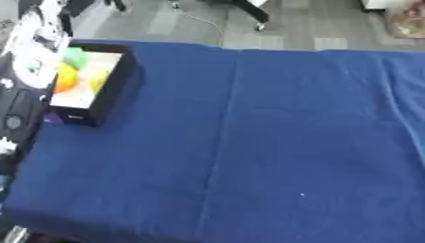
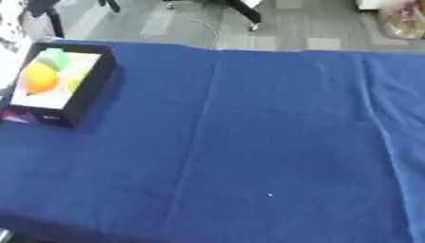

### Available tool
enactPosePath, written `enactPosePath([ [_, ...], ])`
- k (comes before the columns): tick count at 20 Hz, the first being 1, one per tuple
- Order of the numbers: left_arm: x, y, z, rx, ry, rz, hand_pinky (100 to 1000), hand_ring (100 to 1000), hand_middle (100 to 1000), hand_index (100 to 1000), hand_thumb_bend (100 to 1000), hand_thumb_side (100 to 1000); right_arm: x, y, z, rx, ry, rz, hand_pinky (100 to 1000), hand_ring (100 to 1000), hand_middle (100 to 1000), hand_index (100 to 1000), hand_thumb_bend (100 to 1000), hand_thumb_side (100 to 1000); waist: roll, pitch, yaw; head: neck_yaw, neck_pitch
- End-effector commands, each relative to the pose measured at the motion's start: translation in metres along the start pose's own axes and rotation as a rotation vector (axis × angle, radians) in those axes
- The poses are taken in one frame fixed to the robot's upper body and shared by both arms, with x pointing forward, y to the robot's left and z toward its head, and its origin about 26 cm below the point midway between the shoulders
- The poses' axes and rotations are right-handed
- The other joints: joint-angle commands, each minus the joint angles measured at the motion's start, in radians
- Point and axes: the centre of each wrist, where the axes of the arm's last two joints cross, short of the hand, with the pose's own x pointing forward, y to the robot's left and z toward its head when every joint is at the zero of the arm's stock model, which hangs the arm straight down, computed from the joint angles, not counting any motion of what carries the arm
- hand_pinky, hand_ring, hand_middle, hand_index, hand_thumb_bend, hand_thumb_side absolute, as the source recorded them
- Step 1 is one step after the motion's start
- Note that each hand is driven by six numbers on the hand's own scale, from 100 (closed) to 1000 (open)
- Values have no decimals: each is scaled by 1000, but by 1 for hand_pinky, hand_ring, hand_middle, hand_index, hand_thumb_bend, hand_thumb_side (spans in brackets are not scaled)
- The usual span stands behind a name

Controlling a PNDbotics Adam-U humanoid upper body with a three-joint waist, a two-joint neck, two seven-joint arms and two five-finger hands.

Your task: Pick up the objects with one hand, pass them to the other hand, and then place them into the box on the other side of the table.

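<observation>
A black box with a white inside stands at the far left of the blue table. Inside it lie an orange round object, a green one behind it and a yellowish one beside them. My left hand and arm show at the left edge. No loose object lies on the blue cloth.
A small purple strip pokes out at the box's near left corner. The black and white thing at the left is my left arm. Grey floor, chair legs and a bag lie beyond the far edge.
</observation>
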Motion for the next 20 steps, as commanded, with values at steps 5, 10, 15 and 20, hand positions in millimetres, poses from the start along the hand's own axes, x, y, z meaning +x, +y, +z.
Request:
enactPosePath([
  [5,66,-64,61,-166,-93,591,832,666,682,795,110,765,12,19,16,-63,-66,-107,672,620,721,825,100,512,-43,-6,-22,-145,-2],
  [10,78,-102,103,-290,-46,789,835,667,684,791,113,809,17,28,38,-143,-74,-158,674,635,735,828,100,523,-46,11,-31,-195,-2],
  [15,74,-123,128,-350,34,841,827,650,671,777,100,844,12,32,52,-169,-54,-144,669,628,729,824,100,511,-46,18,-19,-206,-2],
  [20,72,-131,140,-365,63,851,825,640,667,777,100,854,6,37,60,-177,-37,-141,661,612,706,817,100,516,-45,15,-21,-209,-2],
])
